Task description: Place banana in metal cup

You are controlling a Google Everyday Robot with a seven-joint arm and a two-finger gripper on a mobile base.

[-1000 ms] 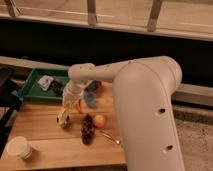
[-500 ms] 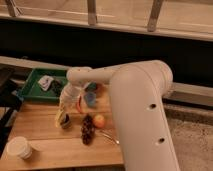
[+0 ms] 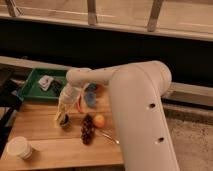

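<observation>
The gripper (image 3: 65, 107) hangs low over the left-centre of the wooden table (image 3: 45, 130), at the end of the bulky white arm (image 3: 135, 100) that sweeps in from the right and fills much of the view. How far apart its fingers stand cannot be told, since the wrist covers them. The banana (image 3: 64, 105) shows as a pale yellow strip running down from the wrist, nearly upright with a slight tilt, though whether the gripper is holding it cannot be told. Its lower end meets the metal cup (image 3: 63, 120), a short dark cylinder standing on the table directly beneath (whether the tip is inside the rim or only touching it is not clear).

Just right of the cup lies a dark cluster of grapes (image 3: 87, 129), and beside that a round orange fruit (image 3: 99, 120). A small blue cup (image 3: 90, 98) sits behind them, close to the arm. A green tray (image 3: 31, 87) rests at the back-left edge of the table, holding a few small items. A white cup (image 3: 19, 148) stands near the front-left corner, well apart from the rest.
</observation>
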